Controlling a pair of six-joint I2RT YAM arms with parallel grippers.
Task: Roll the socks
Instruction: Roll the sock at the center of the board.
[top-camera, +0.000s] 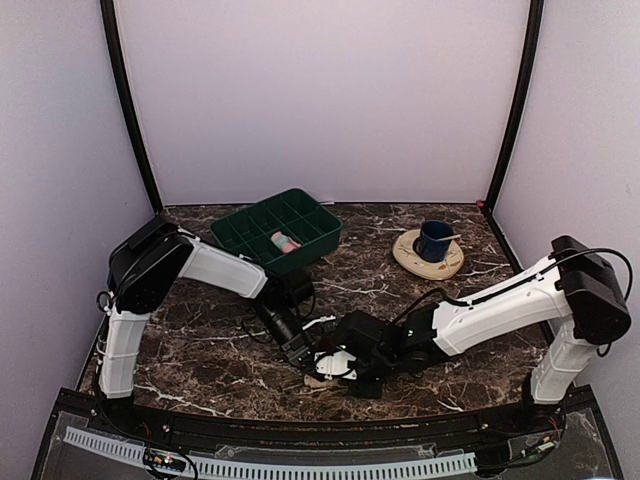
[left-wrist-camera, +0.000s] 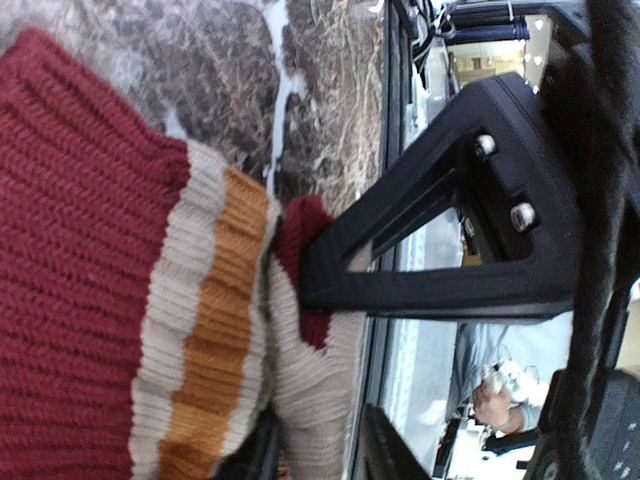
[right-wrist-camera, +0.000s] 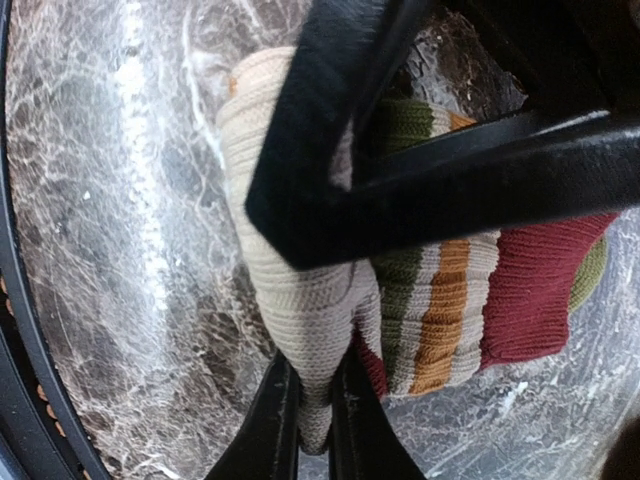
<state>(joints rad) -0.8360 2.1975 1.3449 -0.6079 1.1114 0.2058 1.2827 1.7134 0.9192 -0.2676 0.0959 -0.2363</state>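
rolling looks mid-way: l gripper (top-camera: 305, 352) has jaws part open w/ a beige fold of the tan sock (left-wrist-camera: 90, 250) loose between them, sock on the table (top-camera: 200, 350) under both tools. r gripper (right-wrist-camera: 315, 400), just beside it, is pinched shut on that same fold. next prob needs r to hold firm while l re-grips; pink sock (top-camera: 285, 241) lies well beyond l.

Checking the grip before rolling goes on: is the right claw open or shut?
Shut on the striped sock: in its own wrist view the right claw pinches the beige fabric, with no gap showing.
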